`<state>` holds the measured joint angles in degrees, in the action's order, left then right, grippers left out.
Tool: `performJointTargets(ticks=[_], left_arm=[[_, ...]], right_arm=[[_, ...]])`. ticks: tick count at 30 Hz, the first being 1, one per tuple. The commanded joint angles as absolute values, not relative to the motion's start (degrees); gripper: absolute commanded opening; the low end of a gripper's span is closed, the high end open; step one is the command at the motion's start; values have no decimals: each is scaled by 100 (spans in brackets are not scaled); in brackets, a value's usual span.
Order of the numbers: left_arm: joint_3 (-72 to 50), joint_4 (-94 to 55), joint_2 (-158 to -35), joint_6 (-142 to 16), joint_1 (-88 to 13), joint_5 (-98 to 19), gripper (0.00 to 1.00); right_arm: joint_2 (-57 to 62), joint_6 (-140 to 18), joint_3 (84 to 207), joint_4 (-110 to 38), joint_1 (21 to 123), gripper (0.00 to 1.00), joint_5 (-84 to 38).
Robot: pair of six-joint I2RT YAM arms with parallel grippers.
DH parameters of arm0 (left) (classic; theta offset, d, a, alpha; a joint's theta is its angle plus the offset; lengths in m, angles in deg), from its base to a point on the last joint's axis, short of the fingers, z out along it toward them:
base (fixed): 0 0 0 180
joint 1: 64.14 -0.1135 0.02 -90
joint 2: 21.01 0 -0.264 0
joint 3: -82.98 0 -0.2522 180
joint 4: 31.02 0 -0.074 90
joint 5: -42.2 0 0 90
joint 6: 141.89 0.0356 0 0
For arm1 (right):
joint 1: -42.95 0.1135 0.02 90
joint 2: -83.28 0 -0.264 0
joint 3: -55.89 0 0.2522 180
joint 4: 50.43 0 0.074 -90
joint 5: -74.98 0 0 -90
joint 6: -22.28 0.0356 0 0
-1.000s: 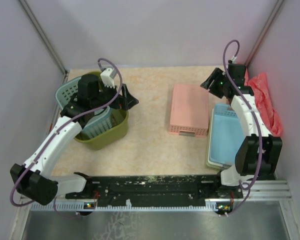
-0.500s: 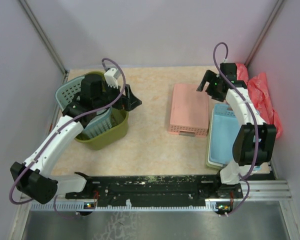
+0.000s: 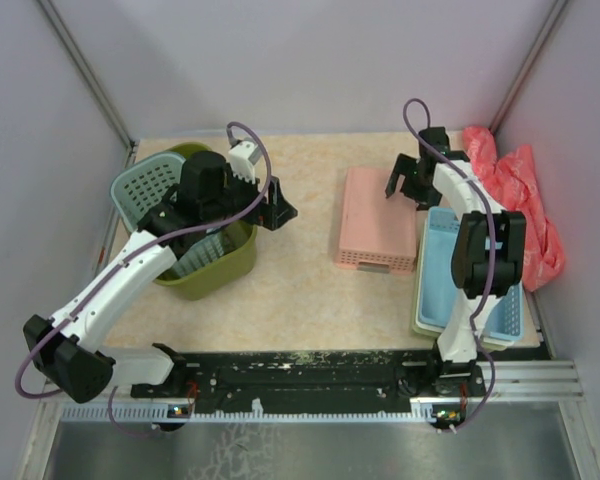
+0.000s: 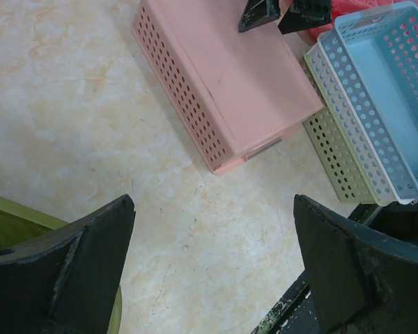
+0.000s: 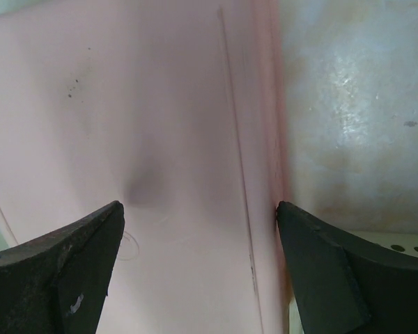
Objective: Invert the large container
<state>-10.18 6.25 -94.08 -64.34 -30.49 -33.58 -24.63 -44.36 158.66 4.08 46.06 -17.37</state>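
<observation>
The olive-green large container (image 3: 212, 268) stands upright at the left of the table, with a teal perforated basket (image 3: 147, 184) leaning in its far-left side. My left gripper (image 3: 278, 203) is open and empty, just past the container's right rim and above bare table. In the left wrist view (image 4: 212, 209) only table lies between the fingers, and a strip of olive rim (image 4: 14, 221) shows at the lower left. My right gripper (image 3: 406, 190) is open and empty over the far right corner of the pink tray (image 3: 378, 218); the right wrist view (image 5: 198, 209) shows pink surface (image 5: 160, 125) under it.
The pink tray lies upside down mid-right (image 4: 223, 83). A light-blue tray (image 3: 450, 265) sits stacked in a pale-green one (image 4: 334, 156) at the right edge. A red plastic bag (image 3: 515, 190) lies at the far right. Walls close in the back and both sides.
My left gripper has moved right, from above the container to just beyond its right rim. My right gripper has turned and come down near the pink tray's far right corner.
</observation>
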Motion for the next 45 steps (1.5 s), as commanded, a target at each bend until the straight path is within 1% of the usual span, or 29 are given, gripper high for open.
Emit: performJointTargets(ticks=[1, 5, 8, 10, 12, 13, 16, 19, 22, 25, 27, 30, 33, 35, 38, 42, 45], left_arm=[[-884, 699, -9376, -6339, -3021, -3510, 100], [-922, 675, -9358, -6368, -3020, -3571, 100], [-876, 636, -9420, -6393, -3020, -3598, 100], [-773, 667, -9477, -6366, -3021, -3602, 100], [-708, 739, -9510, -6342, -3021, -3604, 100], [-706, 770, -9513, -6329, -3016, -3602, 100], [-766, 839, -9491, -6310, -3020, -3604, 100], [-807, 951, -9580, -6382, -3013, -3507, 100], [-723, 1068, -9654, -6461, -3019, -3589, 100], [-532, 1149, -9665, -6504, -3072, -3822, 100], [-354, 1247, -9685, -6569, -3195, -3918, 99], [-208, 1345, -9650, -6772, -3420, -3938, 99], [-205, 1356, -9602, -6934, -3527, -3945, 99], [-225, 1340, -9559, -6992, -3554, -3951, 99], [-311, 1232, -9451, -6990, -3557, -3991, 99], [-547, 960, -9207, -6991, -3553, -4061, 99], [-661, 850, -9073, -7004, -3557, -4030, 100]], right_arm=[[-2575, -4474, 16256, 349, 4841, 90, -1874], [-2763, -4184, 16383, 72, 5230, 90, -2586], [-2765, -3599, 16254, -778, 5591, 90, -3765], [-2752, -3033, 16179, -1637, 5796, 90, -4373], [-2744, -2804, 16241, -2023, 5919, 91, -4748], [-2725, -2784, 16315, -1984, 5919, 91, -4738], [-2455, -3199, 16442, -1430, 5876, 91, -3992], [-1953, -3630, 16113, -1145, 5816, 92, -3265], [-1286, -4174, 15305, -1180, 5933, 92, -2847], [-589, -4617, 14447, -1199, 6401, 92, -2350], [-261, -4670, 13798, -1194, 6828, 92, -1983], [177, -4441, 13000, -1428, 7239, 92, -1838], [459, -4373, 12505, -1764, 7653, 92, -1543], [484, -4372, 12337, -2015, 7745, 92, -1492], [126, -4361, 12430, -2341, 7748, 92, -1498], [-833, -4055, 13103, -2747, 7749, 92, -1278], [-1674, -3696, 13860, -3261, 7755, 92, -1188]])
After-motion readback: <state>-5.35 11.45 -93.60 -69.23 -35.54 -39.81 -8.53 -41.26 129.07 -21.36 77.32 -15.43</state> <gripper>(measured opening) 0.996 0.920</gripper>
